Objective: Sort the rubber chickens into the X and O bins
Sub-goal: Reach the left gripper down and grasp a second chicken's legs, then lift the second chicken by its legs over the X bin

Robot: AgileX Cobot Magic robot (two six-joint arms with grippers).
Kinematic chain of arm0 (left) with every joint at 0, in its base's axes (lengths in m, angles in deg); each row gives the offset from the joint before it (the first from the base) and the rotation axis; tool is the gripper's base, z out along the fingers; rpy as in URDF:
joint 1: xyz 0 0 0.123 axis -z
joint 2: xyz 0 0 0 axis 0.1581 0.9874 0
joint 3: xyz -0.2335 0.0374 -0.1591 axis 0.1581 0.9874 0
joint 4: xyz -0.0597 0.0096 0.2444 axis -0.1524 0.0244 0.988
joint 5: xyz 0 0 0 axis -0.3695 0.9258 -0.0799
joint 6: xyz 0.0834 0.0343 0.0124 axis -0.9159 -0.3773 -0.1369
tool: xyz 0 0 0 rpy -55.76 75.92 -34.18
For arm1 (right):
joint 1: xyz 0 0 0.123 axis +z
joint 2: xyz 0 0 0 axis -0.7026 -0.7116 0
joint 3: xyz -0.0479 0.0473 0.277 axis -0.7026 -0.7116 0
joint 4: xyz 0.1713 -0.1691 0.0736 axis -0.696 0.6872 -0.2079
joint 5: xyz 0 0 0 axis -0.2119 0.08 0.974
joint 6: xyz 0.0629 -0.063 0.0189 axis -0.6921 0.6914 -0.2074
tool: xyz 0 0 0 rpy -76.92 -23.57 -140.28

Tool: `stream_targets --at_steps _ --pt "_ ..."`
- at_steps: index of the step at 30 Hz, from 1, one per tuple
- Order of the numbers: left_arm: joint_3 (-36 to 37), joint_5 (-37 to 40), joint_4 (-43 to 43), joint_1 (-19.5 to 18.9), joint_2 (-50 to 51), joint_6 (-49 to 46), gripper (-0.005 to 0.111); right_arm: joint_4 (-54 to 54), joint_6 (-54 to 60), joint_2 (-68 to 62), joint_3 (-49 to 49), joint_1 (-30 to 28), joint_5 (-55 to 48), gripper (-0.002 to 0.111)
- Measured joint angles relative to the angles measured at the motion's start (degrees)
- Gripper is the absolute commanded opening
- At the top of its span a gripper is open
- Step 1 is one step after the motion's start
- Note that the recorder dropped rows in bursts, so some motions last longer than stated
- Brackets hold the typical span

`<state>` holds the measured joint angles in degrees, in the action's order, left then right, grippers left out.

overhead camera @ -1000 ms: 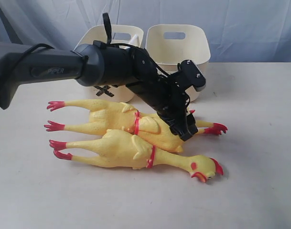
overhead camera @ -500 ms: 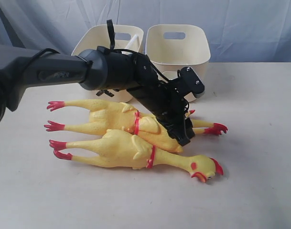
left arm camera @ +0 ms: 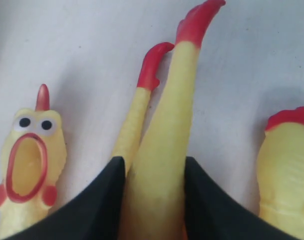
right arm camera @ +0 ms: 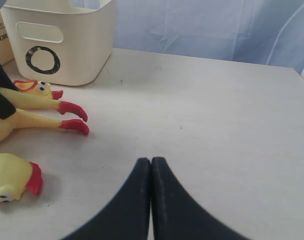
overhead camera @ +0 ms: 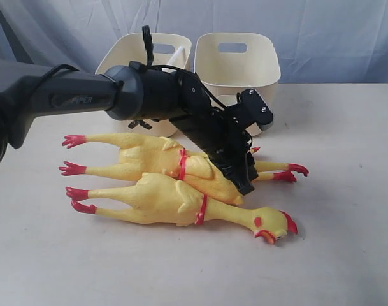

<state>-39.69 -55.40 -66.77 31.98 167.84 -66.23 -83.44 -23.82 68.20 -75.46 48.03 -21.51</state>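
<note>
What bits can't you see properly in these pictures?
- Exterior view: the left arm hides most of the X on the left bin.
- Exterior view: the third chicken shows only its legs and part of its body; the left hand and two other chickens cover the rest.
- Left wrist view: the bottom edge cuts off the hand's fingers, so the squeeze on the leg is unclear.
- Exterior view: the right hand is outside the picture.

Left fingers [left arm camera: 94,205] clamped partway, right fingers [right arm camera: 134,200] pressed together.

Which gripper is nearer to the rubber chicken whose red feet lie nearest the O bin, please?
Left. The left gripper clasps that chicken's leg between its fingers; the right gripper is shut over the table, apart from its feet.
</note>
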Motion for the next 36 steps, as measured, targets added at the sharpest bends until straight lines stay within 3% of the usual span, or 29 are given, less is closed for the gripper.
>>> stream_targets --at_steps 13,29,36 --pt "0.0 1.0 1.11 0.0 -1.73 0.0 0.0 0.0 0.0 0.0 0.0 0.0 0.0 0.0" --pt "0.0 1.0 3.91 0.0 -11.07 0.0 0.0 0.0 0.0 0.0 0.0 0.0 0.0 0.0" --pt "0.0 -3.56 6.98 0.0 -14.91 0.0 0.0 0.0 0.0 0.0 0.0 0.0 0.0 0.0"
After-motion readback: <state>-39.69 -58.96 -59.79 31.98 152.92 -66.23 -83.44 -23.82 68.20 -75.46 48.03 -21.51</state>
